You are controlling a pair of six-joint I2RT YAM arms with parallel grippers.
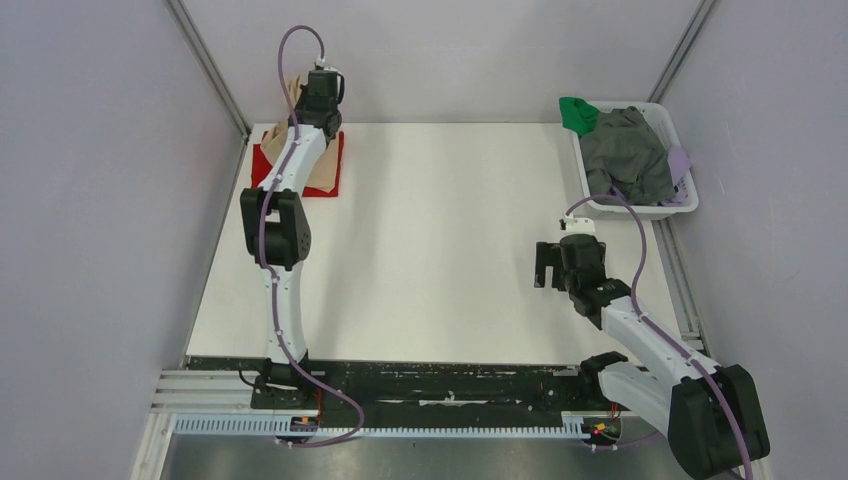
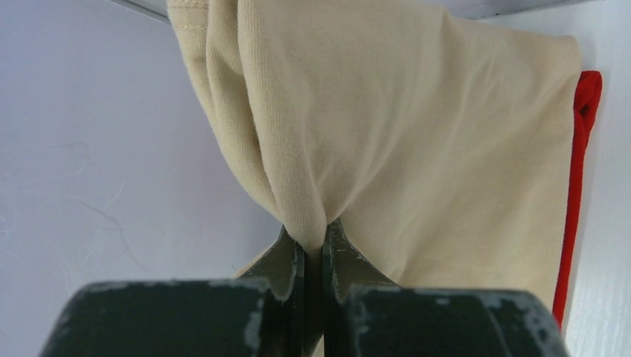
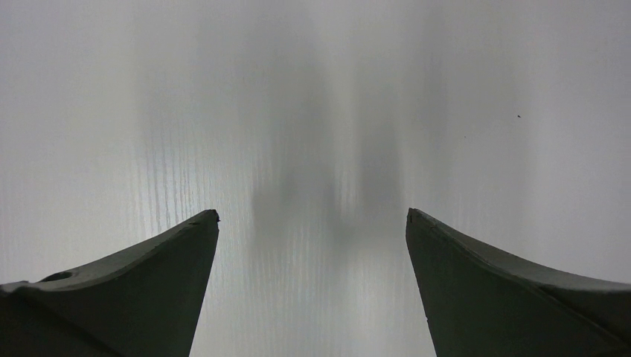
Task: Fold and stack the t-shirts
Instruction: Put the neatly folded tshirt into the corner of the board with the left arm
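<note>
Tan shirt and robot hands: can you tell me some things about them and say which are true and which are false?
1. The left gripper is pinching the tan shirt. True.
2. The right gripper is holding a shirt. False: it is wide open and empty, with only bare table under it.
3. The tan shirt lies over the red shirt. True: red edges peek out beside it.
4. The basket sits at the left side of the table. False: it is at the far right corner, with grey clothes inside.
</note>
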